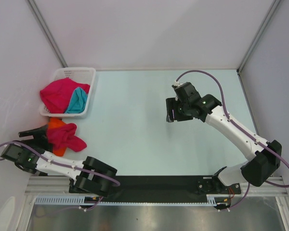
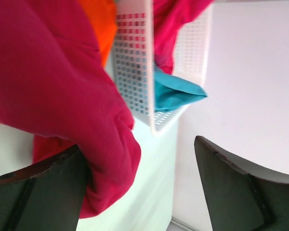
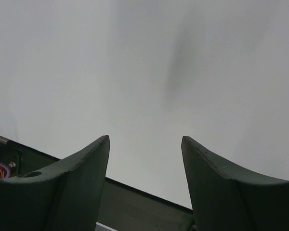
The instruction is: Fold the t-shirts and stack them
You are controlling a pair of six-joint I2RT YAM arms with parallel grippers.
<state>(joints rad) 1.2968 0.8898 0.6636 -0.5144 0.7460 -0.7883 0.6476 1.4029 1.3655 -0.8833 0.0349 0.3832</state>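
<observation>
A crumpled crimson t-shirt [image 1: 66,136] lies on a bright orange t-shirt [image 1: 55,123] at the table's left edge, just in front of the basket. Another crimson t-shirt [image 1: 60,92] and a teal t-shirt [image 1: 78,102] sit bunched in the basket. My left gripper [image 1: 36,132] hangs right beside the loose crimson t-shirt [image 2: 53,86]. Its jaws stand wide apart [image 2: 138,144], and the cloth drapes against the left finger without being clamped. My right gripper [image 1: 171,109] hovers open over bare table at mid-right, and nothing lies between its fingers [image 3: 144,138].
The white lattice basket [image 1: 75,72] stands at the back left against the side wall; in the left wrist view its wall [image 2: 132,72] is close ahead, with orange cloth [image 2: 98,24] behind the crimson. White enclosure walls surround the table. A black rail [image 1: 159,183] runs along the near edge.
</observation>
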